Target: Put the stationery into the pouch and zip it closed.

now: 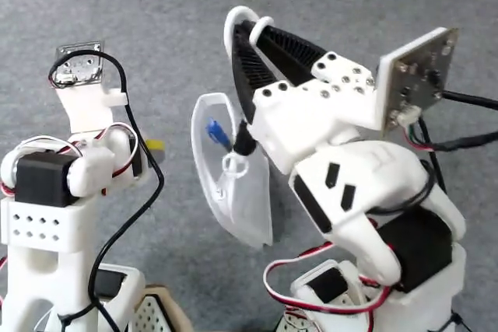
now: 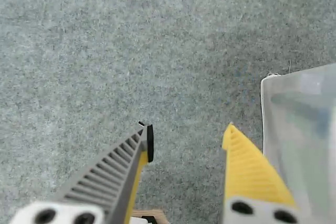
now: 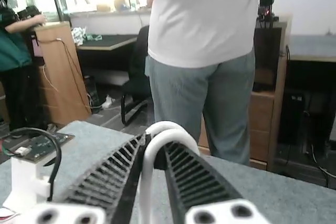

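Pouch under my raised right gripper, left gripper open just beside it.

My right gripper (image 1: 253, 33) is up over the middle of the mat (image 1: 350, 13), its black fingers clamped on a white loop (image 1: 229, 36) that I judge to be the pouch's strap. The pouch (image 1: 241, 200) sits below, between my two arms, with its long axis running near to far on a slight slant. Through its clear wall I see a blue item (image 1: 218, 134) inside, and a white ring pull (image 1: 233, 165) near the middle of it. My left gripper (image 2: 187, 129) hovers over the mat with its jaws spread and nothing in them. The pouch lies just to its right, so the left hand is nearer to the ring. I cannot tell whether the mouth is zipped. If it isn't, the left hand would go right to the ring and draw it along the long axis.
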Robot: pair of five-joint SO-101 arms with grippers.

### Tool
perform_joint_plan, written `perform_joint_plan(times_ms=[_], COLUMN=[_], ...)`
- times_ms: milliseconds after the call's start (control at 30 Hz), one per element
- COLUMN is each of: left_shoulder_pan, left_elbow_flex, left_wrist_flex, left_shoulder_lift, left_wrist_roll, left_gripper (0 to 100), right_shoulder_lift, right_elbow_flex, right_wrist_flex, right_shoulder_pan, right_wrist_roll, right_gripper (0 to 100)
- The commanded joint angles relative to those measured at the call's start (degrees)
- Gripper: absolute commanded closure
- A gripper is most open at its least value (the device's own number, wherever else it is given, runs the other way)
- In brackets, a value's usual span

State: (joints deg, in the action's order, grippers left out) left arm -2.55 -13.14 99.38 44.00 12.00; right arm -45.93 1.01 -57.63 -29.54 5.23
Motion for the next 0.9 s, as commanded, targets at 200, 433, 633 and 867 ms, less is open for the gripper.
perform_joint_plan(times_ms=[200, 433, 633, 867], left_shoulder_pan=[-0.2, -0.7, -0.7, -0.8], left_elbow_flex=[-1.9, -3.8, -3.7, -3.6], left_wrist_flex=[-0.2, -2.4, -2.4, -2.5], left_shoulder_lift=[0.7, 0.9, 0.9, 0.9], left_wrist_roll=[0.0, 0.0, 0.0, 0.0], left_gripper=[77, 77, 76, 76], right_shoulder_lift=[-0.4, 0.0, 0.0, 0.0], right_elbow_flex=[1.3, 7.0, 7.7, 7.8], right_wrist_flex=[1.9, 6.1, 10.1, 14.3], right_shoulder_pan=[8.3, 11.5, 16.6, 18.8], right_wrist_roll=[0.2, -0.1, -5.1, -5.1], right_gripper=[98.7, 98.7, 98.7, 98.7])
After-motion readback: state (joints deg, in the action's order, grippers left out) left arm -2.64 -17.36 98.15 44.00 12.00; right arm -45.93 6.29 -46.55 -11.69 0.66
